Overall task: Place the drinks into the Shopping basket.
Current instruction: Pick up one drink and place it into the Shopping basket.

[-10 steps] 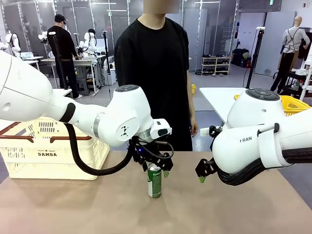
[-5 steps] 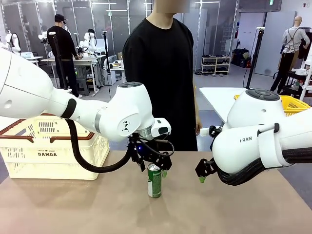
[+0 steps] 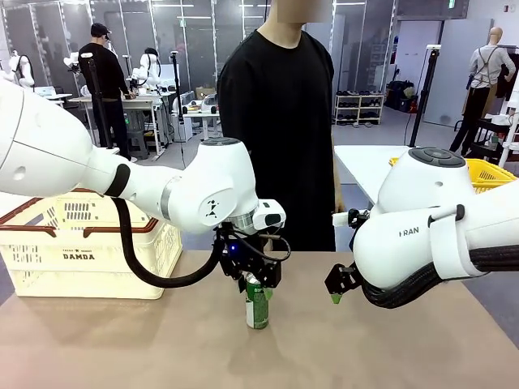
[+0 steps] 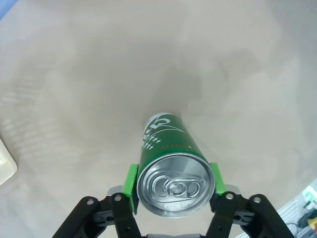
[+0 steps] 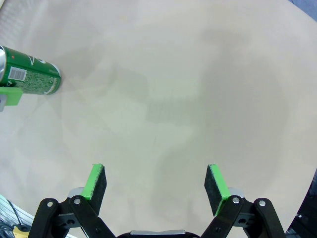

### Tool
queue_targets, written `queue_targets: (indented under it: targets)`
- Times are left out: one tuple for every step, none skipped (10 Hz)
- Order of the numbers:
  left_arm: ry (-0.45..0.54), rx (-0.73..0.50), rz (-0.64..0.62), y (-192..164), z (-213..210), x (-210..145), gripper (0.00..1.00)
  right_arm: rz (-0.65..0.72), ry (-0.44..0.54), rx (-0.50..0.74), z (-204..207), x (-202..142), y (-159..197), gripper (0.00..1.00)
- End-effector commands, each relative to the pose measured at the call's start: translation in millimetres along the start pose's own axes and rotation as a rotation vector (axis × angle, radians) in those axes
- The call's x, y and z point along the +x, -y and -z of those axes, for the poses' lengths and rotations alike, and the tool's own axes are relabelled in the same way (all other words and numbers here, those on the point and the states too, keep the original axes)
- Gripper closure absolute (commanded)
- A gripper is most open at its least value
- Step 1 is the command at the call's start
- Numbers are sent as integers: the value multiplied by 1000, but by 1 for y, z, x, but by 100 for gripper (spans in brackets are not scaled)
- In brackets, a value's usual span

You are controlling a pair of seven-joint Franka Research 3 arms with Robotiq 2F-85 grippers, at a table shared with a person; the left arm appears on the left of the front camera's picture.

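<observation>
- Green can (image 3: 257,305), slim with a silver top, stands upright on the bench (image 3: 365,348), directly between the left jaws.
- Left jaws come down over the can's upper part. In the left wrist view the can (image 4: 171,163) sits between them, and one green pad (image 4: 130,181) lies against each side of it just below the rim.
- Left jaws are therefore clenched on the green can, whose base rests on the bench.
- Right jaws are released: in the right wrist view their green pads (image 5: 96,184) stand wide apart over bare bench, with nothing between them.
- Seen from the right jaws, the can (image 5: 32,77) is well off to one side, at the far upper left of that view, with a green pad of the left jaws just beside it.
- In the front view the right jaws hang above the bench to the right of the left jaws and the can, apart from both.
- Shopping basket (image 3: 81,235), cream-white with a brown rim and "DAMDA" on its side, stands on the bench well to the left of the left jaws, behind the left arm.
- A person (image 3: 280,121) in a black top stands at the far edge of the bench, beyond the left jaws.
</observation>
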State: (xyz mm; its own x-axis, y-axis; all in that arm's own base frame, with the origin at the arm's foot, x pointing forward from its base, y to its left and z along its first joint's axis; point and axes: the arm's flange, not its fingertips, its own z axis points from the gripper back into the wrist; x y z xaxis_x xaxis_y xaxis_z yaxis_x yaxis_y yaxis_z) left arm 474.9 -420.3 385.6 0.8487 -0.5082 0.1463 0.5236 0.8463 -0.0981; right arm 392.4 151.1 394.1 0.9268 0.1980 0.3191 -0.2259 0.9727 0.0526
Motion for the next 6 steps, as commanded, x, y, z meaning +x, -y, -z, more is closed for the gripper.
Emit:
queue_targets:
  targets:
    - [-37, 18, -1, 3, -1, 5, 58, 3, 0, 1, 1, 0, 1, 0]
    - [-44, 20, 4, 3, -1, 5, 68, 3, 0, 1, 1, 0, 1, 0]
    - [-55, 25, 12, 4, 0, 5, 55, 3, 0, 1, 1, 0, 1, 0]
    - [-60, 28, 14, 5, 0, 6, 88, 3, 0, 1, 1, 0, 1, 0]
    - [-61, 32, 14, 4, 1, 7, 75, 3, 0, 1, 1, 0, 1, 0]
    - [-66, 33, 17, 6, 1, 7, 100, 3, 0, 1, 1, 0, 1, 0]
